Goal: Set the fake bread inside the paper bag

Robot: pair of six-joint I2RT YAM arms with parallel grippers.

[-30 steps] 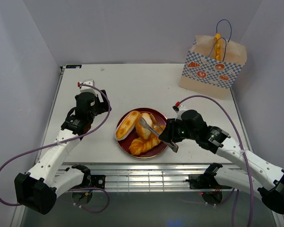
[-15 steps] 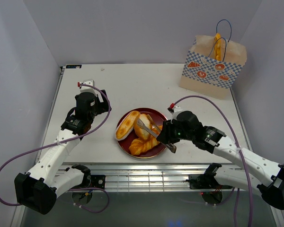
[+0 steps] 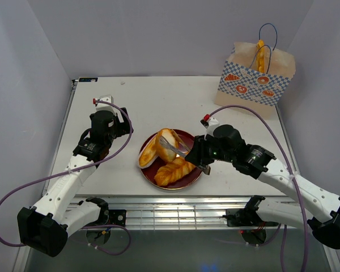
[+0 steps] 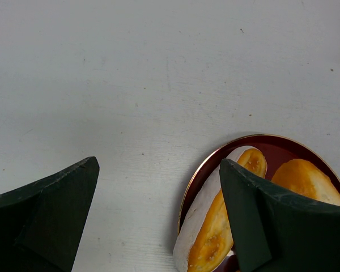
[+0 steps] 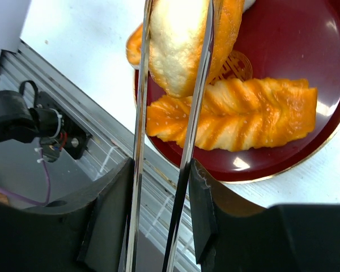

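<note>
Holding one roll in tongs over the plate.

Gripping metal tongs (image 5: 138,141) in the clenched right hand (image 5: 158,218), pinching a piece of fake bread (image 5: 178,45), a golden roll tipped up on edge over the dark red plate (image 5: 289,51). Leaving a braided loaf (image 5: 238,116) and an oval roll (image 4: 215,238) lying on that plate. Hovering the left hand (image 4: 158,164), fingers spread and grasping nothing, above the bench (image 3: 158,102) just left of the plate. Standing the paper bag (image 3: 252,85) upright at the far right corner, well apart, an orange piece (image 3: 260,52) poking from its top.
</note>
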